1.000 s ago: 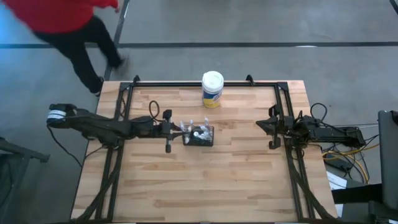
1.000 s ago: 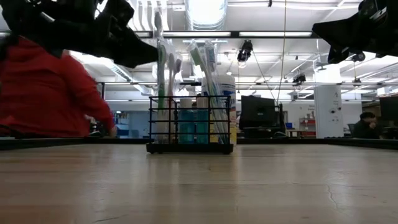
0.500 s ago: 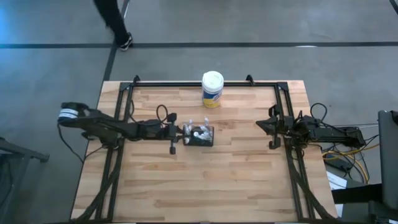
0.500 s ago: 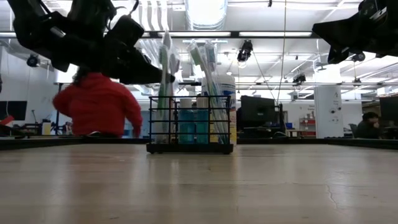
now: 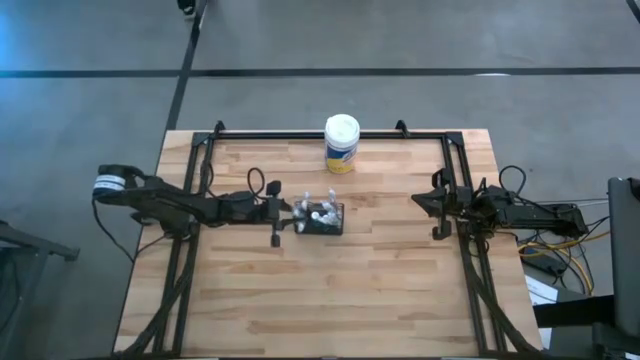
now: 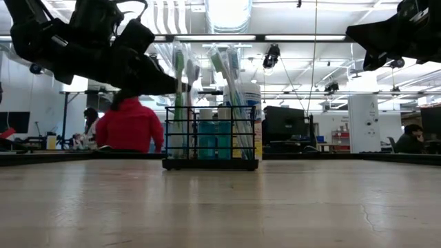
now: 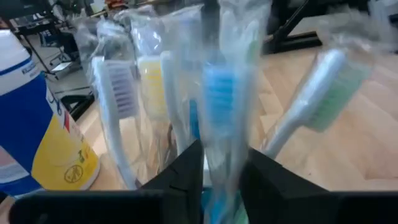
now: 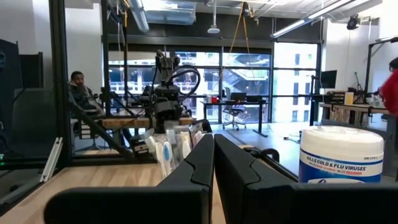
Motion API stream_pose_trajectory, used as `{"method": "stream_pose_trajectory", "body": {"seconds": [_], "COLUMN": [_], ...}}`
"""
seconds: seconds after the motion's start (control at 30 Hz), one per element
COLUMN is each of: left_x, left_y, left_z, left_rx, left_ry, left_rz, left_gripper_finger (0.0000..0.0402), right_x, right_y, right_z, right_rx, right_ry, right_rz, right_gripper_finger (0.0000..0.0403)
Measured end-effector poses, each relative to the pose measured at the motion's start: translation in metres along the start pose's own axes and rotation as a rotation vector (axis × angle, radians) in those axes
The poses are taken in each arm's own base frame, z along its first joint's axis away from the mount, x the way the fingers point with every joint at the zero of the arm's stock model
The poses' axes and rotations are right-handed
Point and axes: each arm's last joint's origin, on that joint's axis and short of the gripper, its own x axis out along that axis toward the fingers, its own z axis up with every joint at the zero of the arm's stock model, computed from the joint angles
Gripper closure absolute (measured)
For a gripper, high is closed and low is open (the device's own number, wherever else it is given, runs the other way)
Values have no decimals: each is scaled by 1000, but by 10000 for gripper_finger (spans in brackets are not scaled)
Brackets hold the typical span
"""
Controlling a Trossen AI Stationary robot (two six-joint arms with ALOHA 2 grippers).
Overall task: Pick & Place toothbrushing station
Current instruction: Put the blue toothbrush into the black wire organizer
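Near the table's middle, the black toothbrush caddy (image 5: 322, 218) stands upright on the wooden table (image 5: 330, 290), well apart from the wipes canister (image 5: 341, 143). At its left side the left gripper (image 5: 289, 210) has its fingers a little apart around a wrapped blue toothbrush (image 7: 219, 106); whether they pinch it cannot be told. Advice: settle the brush fully into its slot, release cleanly, and withdraw straight without snagging neighbouring wrappers. At the right edge the right gripper (image 5: 437, 204) waits, fingers together.
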Motion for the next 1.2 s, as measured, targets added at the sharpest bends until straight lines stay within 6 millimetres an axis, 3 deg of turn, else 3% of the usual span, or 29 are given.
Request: {"method": "stream_pose_trajectory", "body": {"seconds": [0.2, 0.4, 0.93, 1.03, 1.2], "left_x": [-5, -13, -11, -11, -9], "left_y": [2, 4, 4, 5, 6], "left_z": [9, 20, 11, 13, 20], "left_rx": [2, 2, 15, 14, 9], "left_ry": [-18, -46, 29, 25, 60], "left_rz": [-8, -2, -9, -8, -32], "left_gripper_finger": [284, 285, 378, 368, 314], "right_x": [0, 0, 0, 0, 0], "right_y": [0, 0, 0, 0, 0], "right_z": [0, 0, -1, -1, -1], "right_rx": [0, 0, 3, 3, 2], "right_ry": [1, 1, 8, 9, 9], "right_rz": [0, 1, 1, 1, 1], "right_gripper_finger": [394, 394, 394, 394, 394]}}
